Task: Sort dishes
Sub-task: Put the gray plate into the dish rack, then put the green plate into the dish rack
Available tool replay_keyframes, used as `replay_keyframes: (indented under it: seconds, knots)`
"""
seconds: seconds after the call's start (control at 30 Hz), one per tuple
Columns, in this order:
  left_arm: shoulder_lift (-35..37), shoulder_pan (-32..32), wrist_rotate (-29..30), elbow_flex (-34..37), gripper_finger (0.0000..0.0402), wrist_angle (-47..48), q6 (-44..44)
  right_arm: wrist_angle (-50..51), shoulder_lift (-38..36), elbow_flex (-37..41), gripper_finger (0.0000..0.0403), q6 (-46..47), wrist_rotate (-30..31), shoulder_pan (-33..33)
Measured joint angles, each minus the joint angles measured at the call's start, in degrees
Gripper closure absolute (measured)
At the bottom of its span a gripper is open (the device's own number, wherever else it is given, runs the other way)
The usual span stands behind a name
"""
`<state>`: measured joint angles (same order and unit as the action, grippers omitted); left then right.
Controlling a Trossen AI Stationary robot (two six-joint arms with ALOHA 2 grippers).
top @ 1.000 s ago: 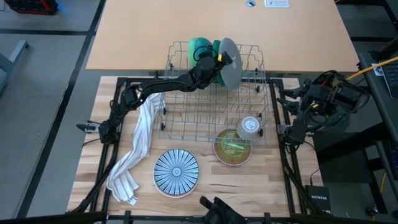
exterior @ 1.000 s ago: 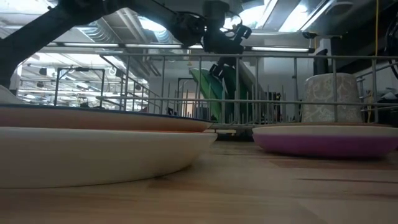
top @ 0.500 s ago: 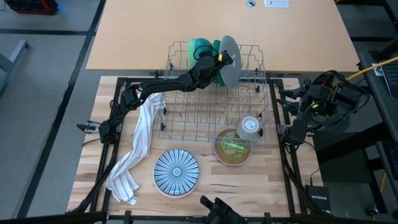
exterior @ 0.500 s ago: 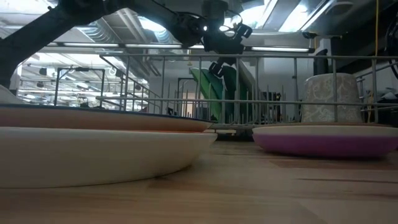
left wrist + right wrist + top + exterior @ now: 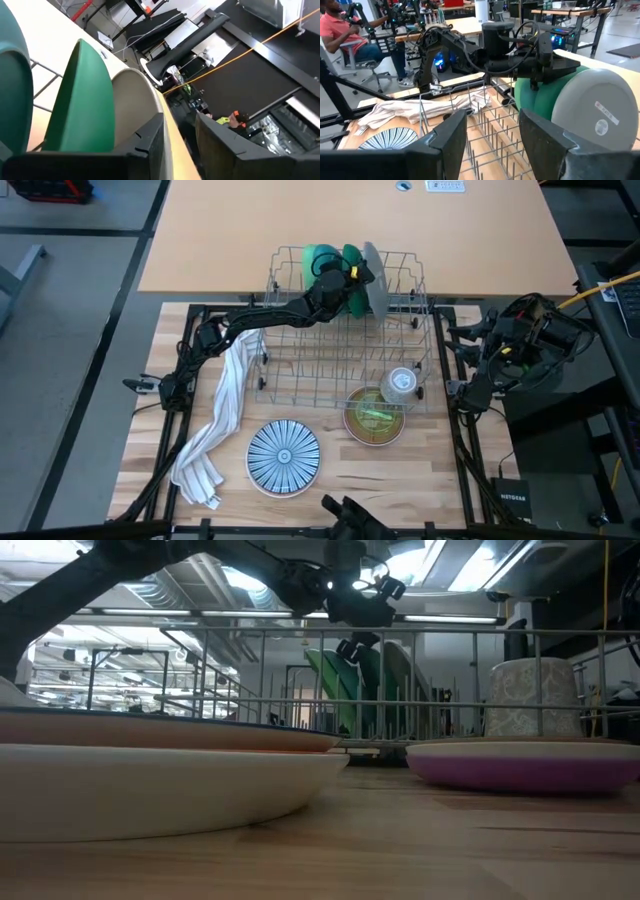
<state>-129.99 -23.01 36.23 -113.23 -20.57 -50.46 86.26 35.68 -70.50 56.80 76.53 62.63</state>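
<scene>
I have the left gripper at the far end of the wire dish rack, up over the row of dishes standing on edge there. From its wrist camera I see the two dark fingers parted by a narrow gap, with the rim of the grey plate lying along the inner face of one of them; I cannot tell whether that finger touches the rim, but the fingers are not clamped on it. The grey plate stands nearly upright in the rack, directly under the gripper and on its outer side. Just beside it, on the side nearer the arm, stands the dark green plate, and beyond that the teal dish.

Further out, at the near corner of the rack, an upturned glass cup sits above the orange patterned plate, which holds something light green. The blue-and-white striped plate lies flat on the table, well apart from the gripper, and the white towel trails along the arm's side of the rack.

The right gripper waits off the table's right edge, its fingers partly open and empty.
</scene>
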Motion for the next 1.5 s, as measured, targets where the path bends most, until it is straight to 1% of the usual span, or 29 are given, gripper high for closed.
replay_keyframes:
  seconds: [0.3, 0.43, 0.53, 0.67, 0.8, 0.97, 1.07, 1.17, 1.37, 1.5]
  knots:
    - [0.0, 2.1, 0.0, 0.0, 0.0298, 0.0, 1.7, 0.0, 0.0, 0.0, 0.0217, 0.0, -0.7, 0.0]
    - [0.0, 3.5, 0.0, 0.0, 0.0298, -0.6, 5.7, 0.0, 0.0, 0.0, 0.0217, 0.0, -0.7, 0.0]
    - [0.0, 4.8, 0.0, 0.0, 0.0298, -3.9, 10.0, 0.0, 0.0, 0.0, 0.0217, 0.0, -1.5, 0.0]
    - [1.3, 6.5, -0.1, 0.0, 0.0298, -6.6, 19.0, -0.1, 0.0, 0.0, 0.0217, 0.0, -5.3, 0.0]
    - [3.2, 9.1, -0.5, 0.0, 0.0298, -6.9, 31.7, -0.8, 0.0, 0.0, 0.0217, 0.0, -12.5, 0.0]
    - [4.9, 13.9, -4.8, 0.0, 0.0298, -5.8, 48.4, -3.3, 0.0, 0.0, 0.0217, 0.0, -20.8, 0.0]
    - [6.3, 17.3, -8.1, 0.0, 0.0298, 0.0, 55.3, -5.3, 0.0, 1.2, 0.0217, 0.0, -22.6, 0.0]
    - [6.8, 20.7, -10.2, 0.0, 0.0298, 8.3, 58.7, -6.8, 0.0, 3.5, 0.0217, 0.9, -23.6, 0.0]
    - [6.8, 27.1, -11.7, 0.0, 0.0298, 28.1, 60.0, -7.8, 0.0, 10.4, 0.0217, 7.9, -23.6, 0.0]
    - [6.8, 30.4, -11.7, 0.0, 0.0298, 39.4, 59.9, -12.9, 0.1, 16.3, 0.0217, 10.7, -23.6, 0.0]
